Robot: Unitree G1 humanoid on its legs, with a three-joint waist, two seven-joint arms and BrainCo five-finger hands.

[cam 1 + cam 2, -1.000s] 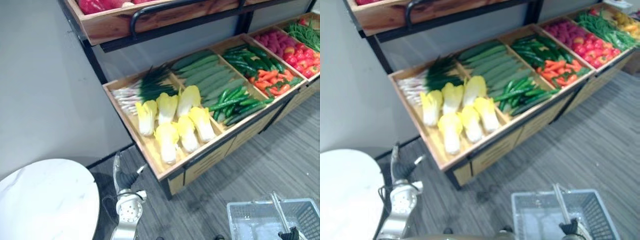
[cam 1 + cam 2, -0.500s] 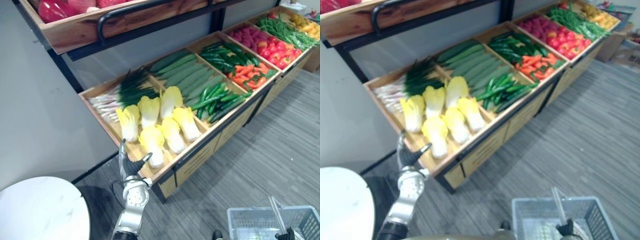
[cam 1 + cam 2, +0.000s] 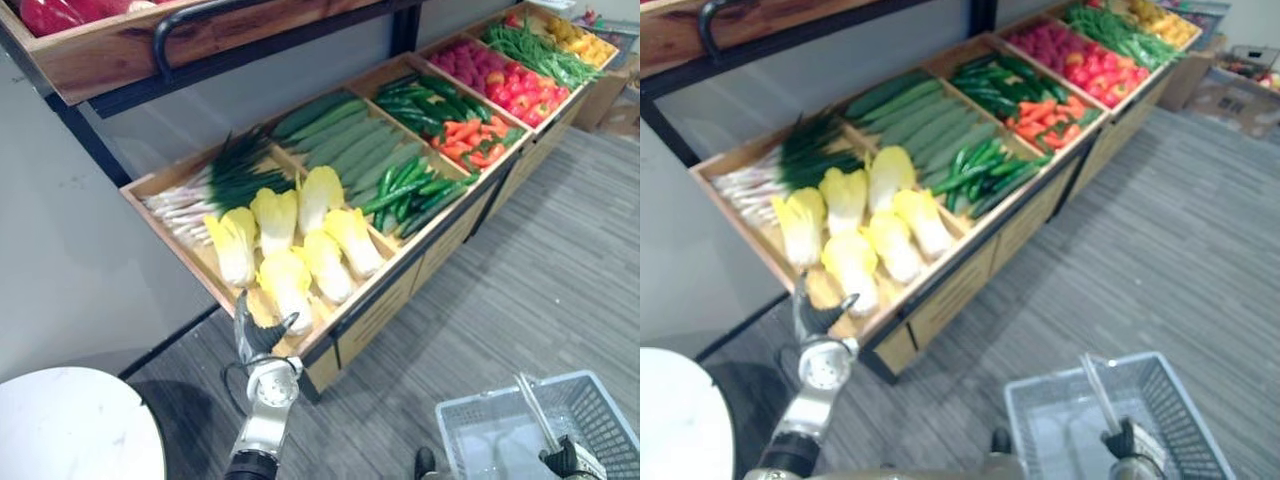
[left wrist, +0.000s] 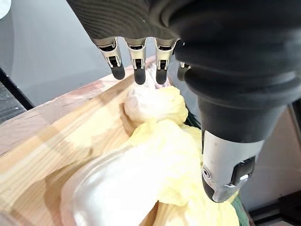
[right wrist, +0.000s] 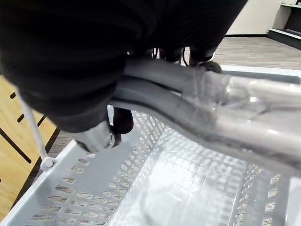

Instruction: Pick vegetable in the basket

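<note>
Left hand [image 3: 258, 340] sits lower left of the head view, raised at the front rim of the wooden crate [image 3: 196, 262]. Its fingers are straight and spread wide from the thumb, holding nothing. The nearest cabbage [image 3: 285, 284], pale yellow with a white stem, lies at the front of the crate's left compartment, just up and right of the hand in frame. In the wrist view the fingers [image 4: 136, 63] hang in a row by the crate's rim with their dark tips clear of the leaves. The thumb [image 4: 225, 174] stands well apart from them beside the leafy end; whether it touches the leaves, cannot tell. The cabbage lies in the open span between fingers and thumb, ungripped, resting on the crate's boards. Other cabbages [image 3: 275, 218] are ranged behind it, with green onions [image 3: 222, 180] toward the upper left and cucumbers [image 3: 350, 140] in the next compartment to the right. Grey mesh basket [image 3: 1038, 388] is at lower right, over the striped floor. Right hand [image 3: 1127, 441] is curled round its handle [image 5: 225, 108] and clamps it.
</note>
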